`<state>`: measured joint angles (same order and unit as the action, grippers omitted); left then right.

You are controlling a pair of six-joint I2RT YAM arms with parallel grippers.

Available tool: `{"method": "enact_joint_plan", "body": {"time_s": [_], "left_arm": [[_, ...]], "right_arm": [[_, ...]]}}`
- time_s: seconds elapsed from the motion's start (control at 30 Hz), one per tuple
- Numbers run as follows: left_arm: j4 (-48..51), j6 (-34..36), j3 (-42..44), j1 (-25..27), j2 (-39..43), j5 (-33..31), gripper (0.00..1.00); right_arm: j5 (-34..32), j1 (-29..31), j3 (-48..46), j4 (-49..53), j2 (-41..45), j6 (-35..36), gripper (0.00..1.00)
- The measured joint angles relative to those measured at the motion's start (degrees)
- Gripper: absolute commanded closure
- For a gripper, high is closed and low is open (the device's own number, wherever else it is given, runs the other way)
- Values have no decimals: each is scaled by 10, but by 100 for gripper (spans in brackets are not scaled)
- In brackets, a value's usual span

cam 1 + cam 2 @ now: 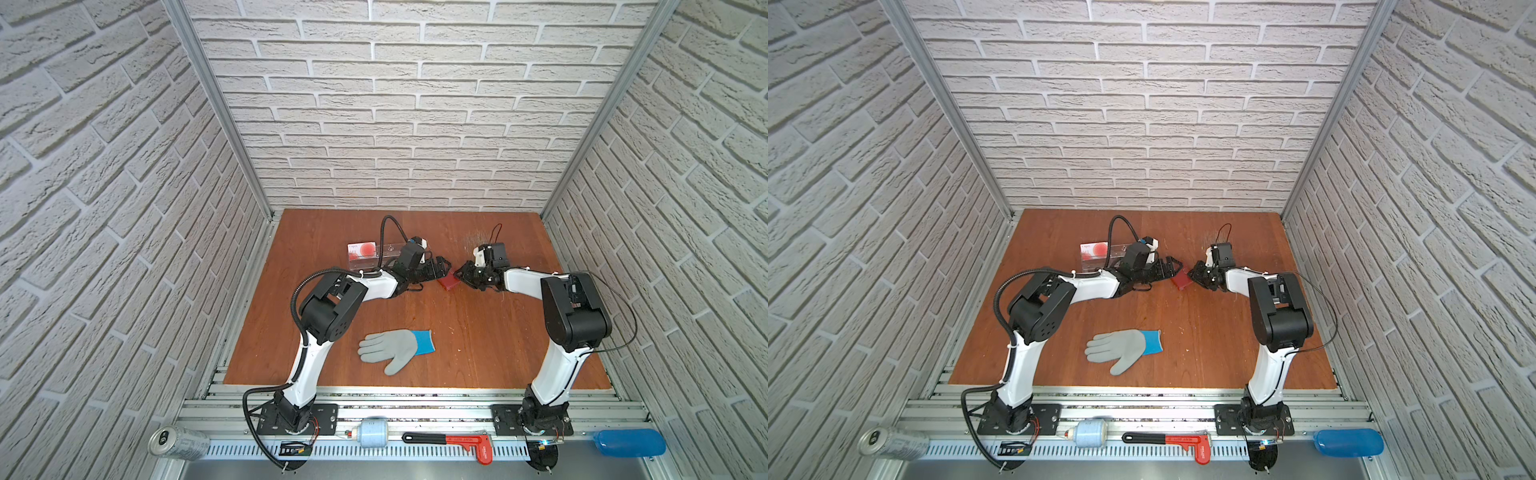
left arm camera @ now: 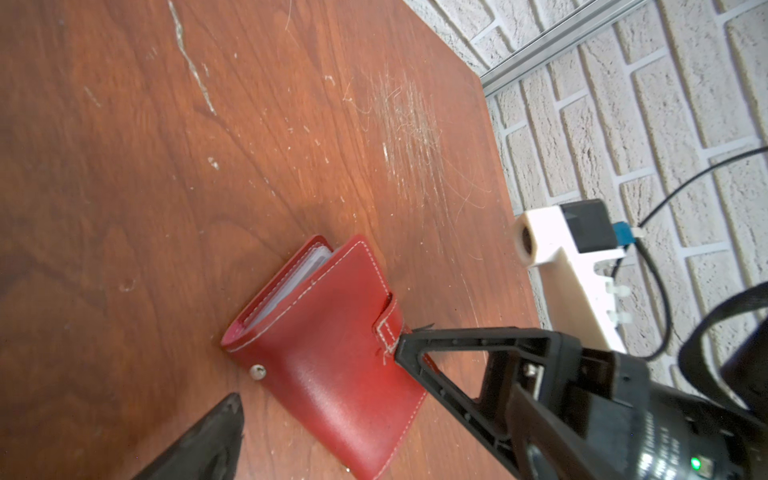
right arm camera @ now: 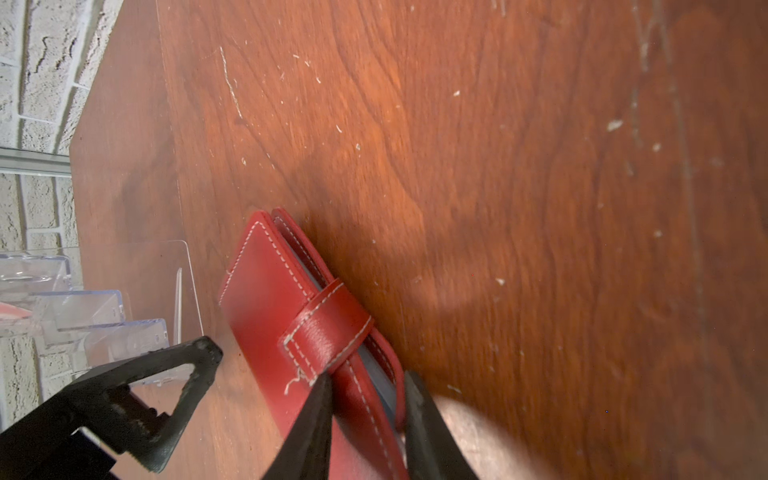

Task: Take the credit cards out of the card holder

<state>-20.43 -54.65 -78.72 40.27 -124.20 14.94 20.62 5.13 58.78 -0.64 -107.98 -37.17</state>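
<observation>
The card holder (image 1: 449, 281) lies toward the back of the counter (image 1: 478, 340), between the two arms, with the clear acrylic stand (image 3: 124, 316) near it on the left arm's side. Its strap (image 3: 328, 324) wraps over the open edge, though whether it is snapped I cannot tell; none of the credit cards shows, only pale plastic sleeves (image 2: 291, 278) between the covers. The right gripper (image 3: 368, 380) holds its jaws narrow astride that strap-side edge, one finger (image 3: 316, 415) on the top cover at the strap's stitching and the other down by the lower cover; whether they pinch or merely flank it I cannot tell. The left gripper (image 1: 439, 267) stands wide apart and empty, one fingertip just beside the edge opposite the strap. I judge the holder light and soft-skinned, leather-like covers over a springy stack of sleeves; it would likely slide on the smooth wood if pushed from one side, and flex under a squeeze. The strap looks the natural hold for opening, a thin tab one gripper could lift while the other pins the cover flat. The cards are probably stiff, thin and slick; best taken by an exposed edge and drawn straight along the sleeve, lest the whole booklet follow.
</observation>
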Motion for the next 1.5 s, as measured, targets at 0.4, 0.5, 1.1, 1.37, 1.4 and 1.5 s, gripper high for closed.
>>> {"method": "enact_joint_plan", "body": {"time_s": [0.4,0.5,1.1,1.37,1.4,1.5], "left_arm": [[16,-9,-21,-1,-19,11,2],[20,-10,-26,-2,-19,12,2],[27,-6,-28,-20,1,14,2],[27,-5,-28,-20,4,15,2],[27,-5,-27,-20,4,16,2],[27,-5,-22,-20,5,19,2]], "right_arm": [[21,0,-16,-28,0,-6,94],[25,0,-16,-29,0,-6,94],[53,-3,-22,5,39,-49,94],[62,-5,-23,4,44,-57,94],[63,-5,-23,4,44,-55,94],[63,-5,-23,6,44,-45,83]]}}
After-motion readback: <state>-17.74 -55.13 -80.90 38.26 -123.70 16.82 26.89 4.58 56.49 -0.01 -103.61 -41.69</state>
